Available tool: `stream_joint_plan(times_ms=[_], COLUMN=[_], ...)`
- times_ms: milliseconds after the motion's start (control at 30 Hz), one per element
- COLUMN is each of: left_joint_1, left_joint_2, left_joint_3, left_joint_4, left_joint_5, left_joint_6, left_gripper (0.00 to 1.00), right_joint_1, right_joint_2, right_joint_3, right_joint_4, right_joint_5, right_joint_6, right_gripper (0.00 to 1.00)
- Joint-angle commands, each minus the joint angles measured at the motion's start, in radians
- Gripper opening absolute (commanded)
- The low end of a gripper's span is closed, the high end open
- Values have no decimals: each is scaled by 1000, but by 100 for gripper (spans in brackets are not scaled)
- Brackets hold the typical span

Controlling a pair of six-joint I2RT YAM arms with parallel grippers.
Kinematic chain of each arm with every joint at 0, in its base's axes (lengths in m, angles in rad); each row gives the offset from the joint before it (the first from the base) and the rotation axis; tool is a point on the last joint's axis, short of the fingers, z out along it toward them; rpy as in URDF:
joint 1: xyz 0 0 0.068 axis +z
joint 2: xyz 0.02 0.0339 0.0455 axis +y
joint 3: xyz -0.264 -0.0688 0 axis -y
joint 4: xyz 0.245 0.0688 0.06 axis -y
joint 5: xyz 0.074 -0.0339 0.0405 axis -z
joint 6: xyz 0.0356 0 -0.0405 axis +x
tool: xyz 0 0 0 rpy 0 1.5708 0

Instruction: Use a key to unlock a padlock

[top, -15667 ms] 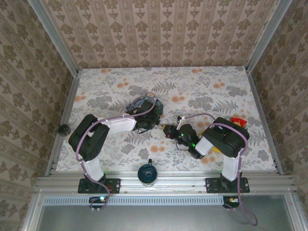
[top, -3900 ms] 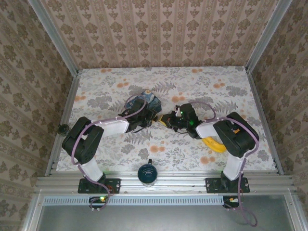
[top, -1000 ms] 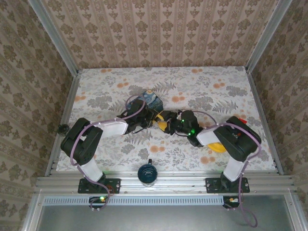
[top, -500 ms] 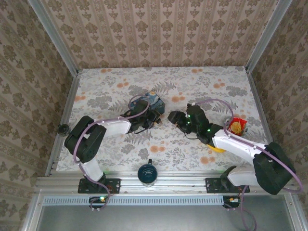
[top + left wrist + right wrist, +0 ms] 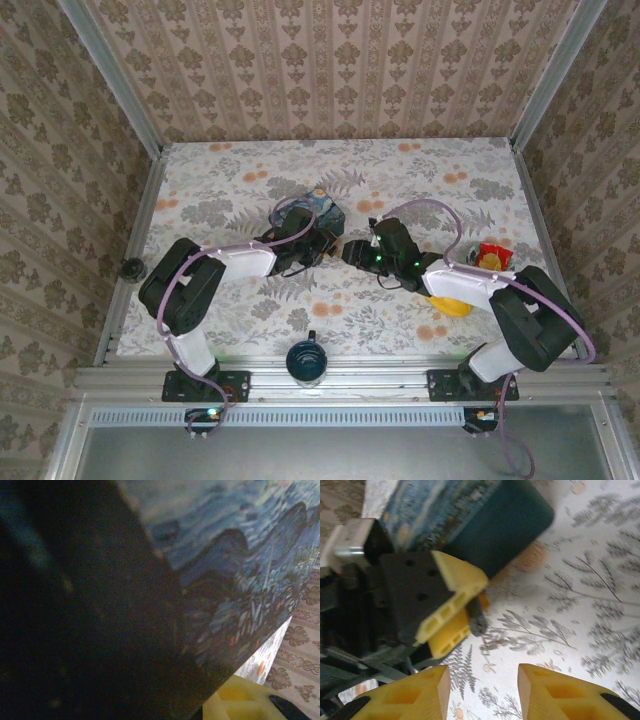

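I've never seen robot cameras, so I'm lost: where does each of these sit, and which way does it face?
Top external: above and behind the arms, looking down on the table; both arms show, left gripper near right gripper.
Left wrist: on the left arm, close against the blue box; one own yellow finger below.
Right wrist: on the right arm, facing the left gripper pinching what looks like the padlock; own open fingers below.
Shared: all three catch the blue box.
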Motion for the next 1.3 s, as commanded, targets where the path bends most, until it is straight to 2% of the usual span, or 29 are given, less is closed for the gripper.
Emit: stream_joint_plan(times_ms=[0, 633, 867, 1267], left_joint_1=[-19, -17, -13, 7], left_joint_2=[72, 46, 36, 6], left_joint_3=[-40, -21, -28, -45], left_joint_4=[-153, -144, -132, -82], left_joint_5=[152, 191, 202, 243], left_joint_6=[-73, -76, -88, -131], left_gripper=[21, 21, 21, 21], right_joint_1=[1, 3, 7, 32], right_joint_2=[23, 196, 219, 207], right_joint_3=[36, 108, 86, 35], right_joint_4=[46, 124, 187, 236], right_joint_5=[-34, -96, -100, -28], right_joint_6=[-108, -155, -145, -176], right_gripper=[41, 38, 37, 37])
